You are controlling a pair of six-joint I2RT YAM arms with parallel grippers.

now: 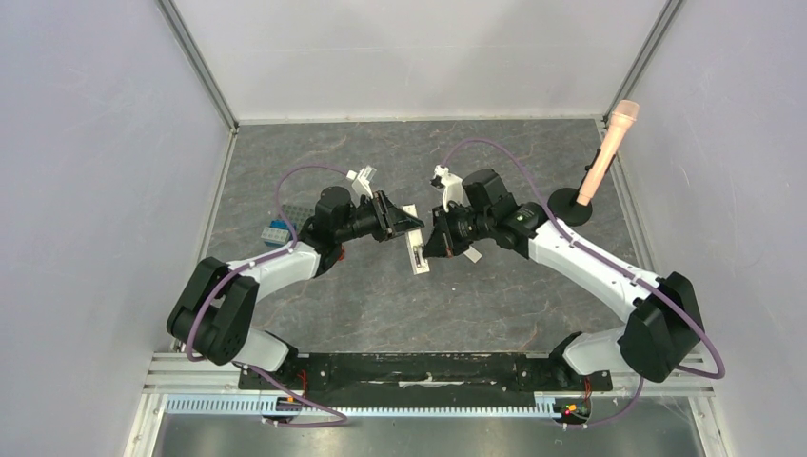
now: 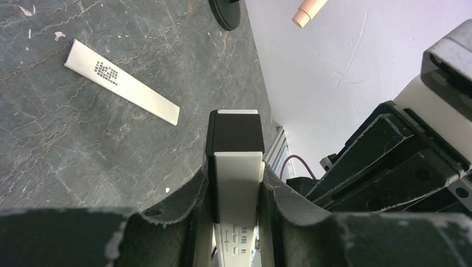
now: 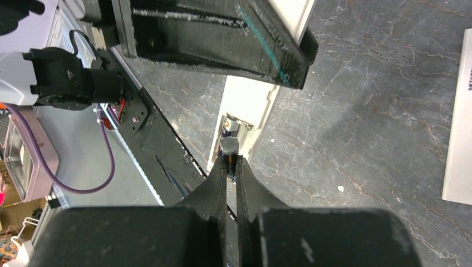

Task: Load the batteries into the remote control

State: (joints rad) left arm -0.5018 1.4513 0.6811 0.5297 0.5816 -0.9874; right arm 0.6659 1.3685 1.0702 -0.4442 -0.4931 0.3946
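Left gripper [image 2: 234, 182], part-open, clamps slim white plastic remote control [image 2: 234, 136]; right gripper [image 3: 230, 169], near-shut, pinches 1 dark cylindrical battery [image 3: 229, 148], best pressed in straight.

Your white remote control [image 2: 237, 161], black at one end, sits mid-desk clamped in the left tool [image 2: 235, 177], compartment open; one dark battery [image 3: 229, 149], pinched in the right tool [image 3: 229, 168], meets that compartment

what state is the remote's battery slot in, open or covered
Open. The remote shows a slot with one battery in it and another at it, pinched by the right gripper; its cover lies apart on the table.
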